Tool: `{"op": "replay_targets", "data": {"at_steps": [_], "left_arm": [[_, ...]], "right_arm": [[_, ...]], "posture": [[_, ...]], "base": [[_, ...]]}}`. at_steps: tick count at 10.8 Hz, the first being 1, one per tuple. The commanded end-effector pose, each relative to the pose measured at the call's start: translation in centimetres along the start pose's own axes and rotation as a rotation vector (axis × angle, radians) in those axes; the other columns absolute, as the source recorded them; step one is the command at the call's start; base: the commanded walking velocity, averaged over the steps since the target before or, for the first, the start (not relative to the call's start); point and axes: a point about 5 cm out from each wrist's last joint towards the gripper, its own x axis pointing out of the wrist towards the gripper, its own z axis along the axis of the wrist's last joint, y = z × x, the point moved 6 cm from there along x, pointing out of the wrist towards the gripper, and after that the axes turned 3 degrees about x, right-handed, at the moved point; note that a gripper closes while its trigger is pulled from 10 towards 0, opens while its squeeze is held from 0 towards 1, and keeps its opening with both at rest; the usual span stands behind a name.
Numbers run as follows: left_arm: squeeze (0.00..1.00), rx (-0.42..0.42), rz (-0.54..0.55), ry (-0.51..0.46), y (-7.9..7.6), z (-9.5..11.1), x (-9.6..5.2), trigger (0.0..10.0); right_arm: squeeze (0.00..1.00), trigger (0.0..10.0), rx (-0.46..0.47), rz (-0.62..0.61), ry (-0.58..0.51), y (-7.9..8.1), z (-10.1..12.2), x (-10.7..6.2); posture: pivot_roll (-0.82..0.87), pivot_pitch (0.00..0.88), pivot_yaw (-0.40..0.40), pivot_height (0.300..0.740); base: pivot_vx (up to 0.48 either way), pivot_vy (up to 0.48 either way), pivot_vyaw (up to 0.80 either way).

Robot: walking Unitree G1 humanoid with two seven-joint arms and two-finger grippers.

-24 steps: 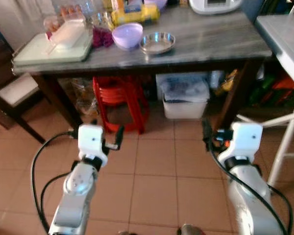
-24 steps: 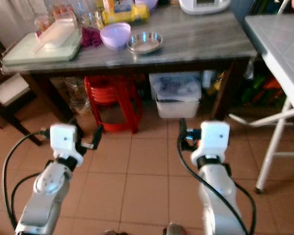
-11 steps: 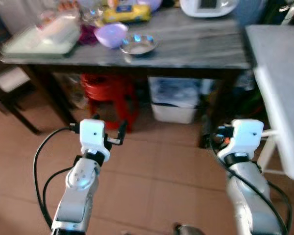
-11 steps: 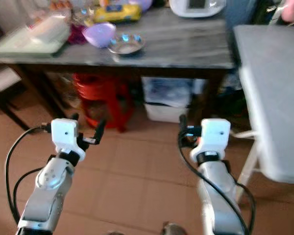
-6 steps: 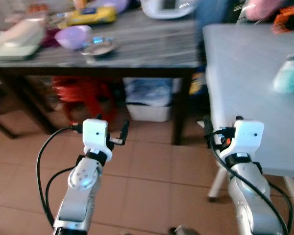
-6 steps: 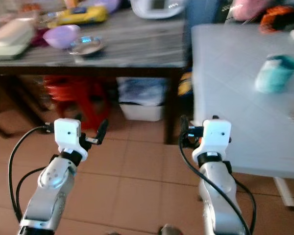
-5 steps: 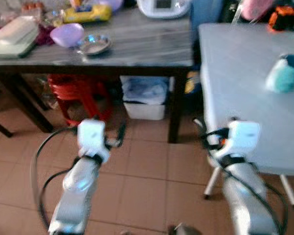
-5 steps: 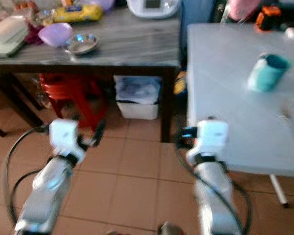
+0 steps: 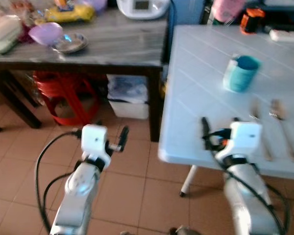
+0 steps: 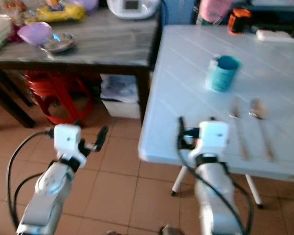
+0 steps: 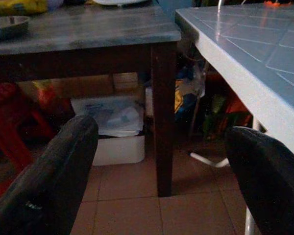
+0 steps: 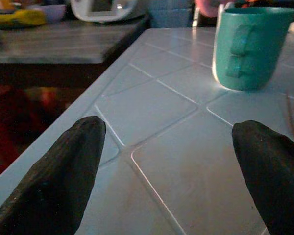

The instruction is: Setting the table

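Observation:
A teal mug point(image 9: 241, 73) stands upright on the white tiled table point(image 9: 201, 63) to my right. Nearer the table's front edge lie a fork point(image 10: 237, 129) and a spoon point(image 10: 259, 122), side by side. My right gripper point(image 9: 218, 128) is open and hovers over the table's near left corner; in the right wrist view the mug point(image 12: 250, 46) is ahead beyond the right finger. My left gripper point(image 9: 112, 132) is open over the tiled floor, left of the table, and holds nothing.
A dark wooden side table point(image 9: 117, 36) to the left carries a purple bowl point(image 9: 44, 33), a steel bowl point(image 9: 69, 44), a yellow packet point(image 9: 68, 13) and a white cooker point(image 9: 142, 7). Red stools point(image 9: 63, 95) and a white box point(image 9: 130, 100) sit under it.
The whole view has swung to the right: the side table has slid left and the white table with mug and cutlery has come in front. Both grippers have stayed open.

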Motion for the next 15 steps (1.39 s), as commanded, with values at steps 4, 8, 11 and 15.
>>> {"op": "replay_targets", "data": {"at_steps": [4, 8, 11, 15], "left_arm": [[0.00, 0.000, 0.005, -0.007, 0.2, 0.1, -0.1, 10.0], [0.00, -0.022, -0.022, -0.008, -0.2, -0.2, -0.2, 10.0], [0.00, -0.032, -0.064, -0.019, -0.7, -0.1, -0.2, 10.0], [0.00, -0.035, -0.120, -0.027, -1.5, 0.0, -0.2, 10.0]], "right_arm": [[0.00, 10.0, 0.002, -0.007, -0.015, -0.1, 0.4, 0.0], [0.00, 10.0, 0.004, -0.008, -0.014, 0.1, 0.4, 0.0], [0.00, 10.0, 0.074, -0.006, -0.013, 0.9, 0.6, 0.9], [0.00, 10.0, 0.142, 0.034, -0.005, 3.7, 1.2, 3.1]], "posture": [[-0.16, 0.161, 0.122, 0.740], [-0.16, 0.168, 0.124, 0.740], [-0.16, 0.171, 0.126, 0.740], [-0.15, 0.190, 0.128, 0.740]], "base": [[0.000, -0.419, 0.00], [0.000, 0.000, 0.00], [0.000, 0.000, 0.00], [0.000, 0.000, 0.00]]}}
